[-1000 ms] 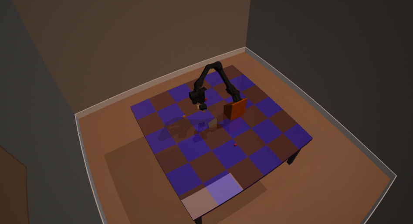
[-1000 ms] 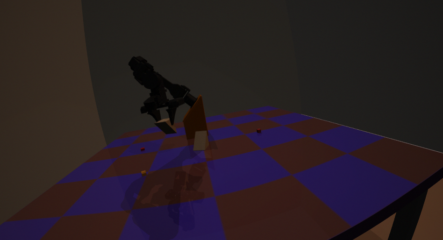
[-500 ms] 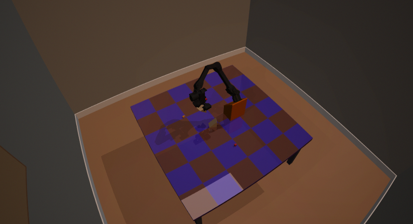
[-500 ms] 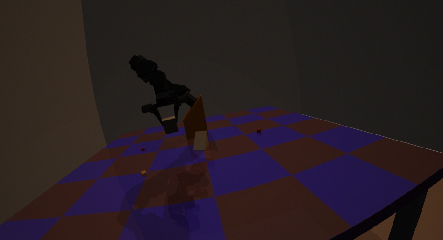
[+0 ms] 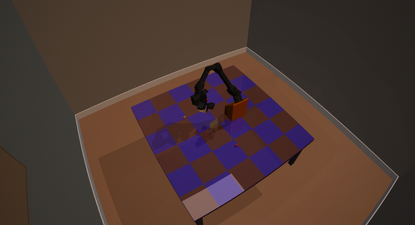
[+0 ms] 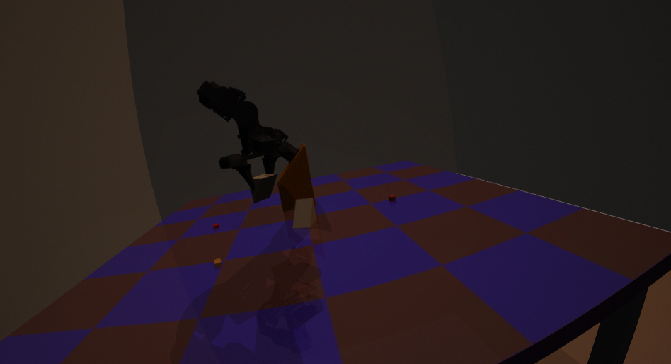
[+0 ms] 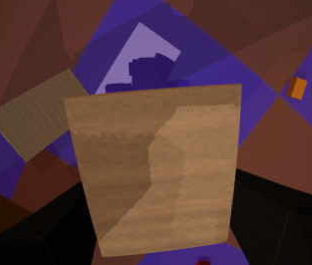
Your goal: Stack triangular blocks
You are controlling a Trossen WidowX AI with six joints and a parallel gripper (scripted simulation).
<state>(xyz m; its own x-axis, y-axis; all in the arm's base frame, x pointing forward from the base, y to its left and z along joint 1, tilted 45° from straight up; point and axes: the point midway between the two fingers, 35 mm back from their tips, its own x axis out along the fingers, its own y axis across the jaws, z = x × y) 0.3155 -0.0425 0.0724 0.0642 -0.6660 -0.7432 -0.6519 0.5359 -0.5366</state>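
Aloft, tan wood-grained triangular block [image 7: 156, 168]

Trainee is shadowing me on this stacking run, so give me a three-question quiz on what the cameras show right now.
1. True or false: the gripper is shut on a tan triangular block.
2. Where is the other triangular block?
A. on the table, by the orange panel
B. on the floor
3. Fill in: the held block is ___ the table.

Key: 1 true; 2 A; 3 above.

The checkered table [image 5: 269, 130] carries 1 tan wedge [image 5: 213, 124], orange panel [image 5: 238, 109], seemingly 3 tiny cubes [image 5: 236, 145].
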